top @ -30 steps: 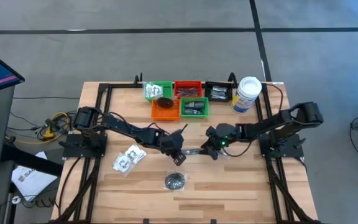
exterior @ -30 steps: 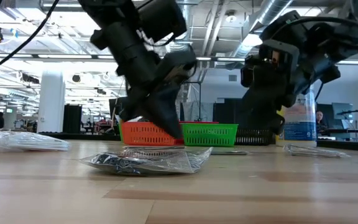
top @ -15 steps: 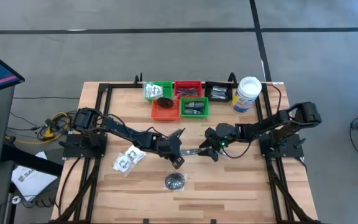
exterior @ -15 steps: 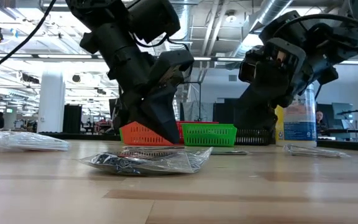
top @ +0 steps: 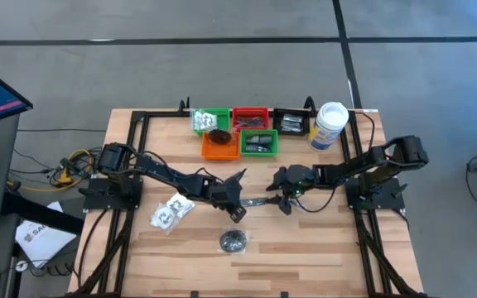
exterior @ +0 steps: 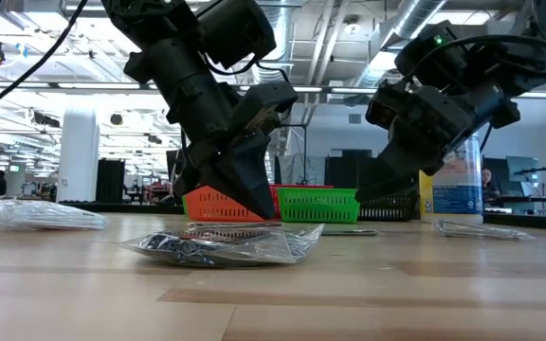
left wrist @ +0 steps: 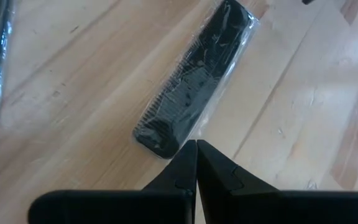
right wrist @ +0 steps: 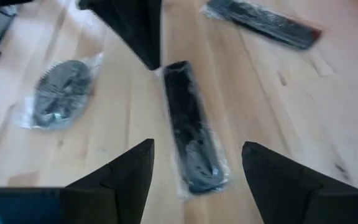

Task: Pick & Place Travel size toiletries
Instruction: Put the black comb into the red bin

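Wrapped black comb (right wrist: 191, 134) flat on the tabletop (top: 321, 240) at mid-table, between both arms, well short of the trays (top: 240, 132). Right gripper (right wrist: 197, 168) poised over it, jaws spread wide to either side, holding nothing. Left gripper (left wrist: 196, 163) at the comb's far end, jaws pressed together, empty. Likely trouble: slick wrap sliding from a closing pinch, or collision with the left jaws crowding the same packet.

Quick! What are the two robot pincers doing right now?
Left pincer: closed, empty, tip by the wrapped black comb.
Right pincer: open, empty, above that comb.
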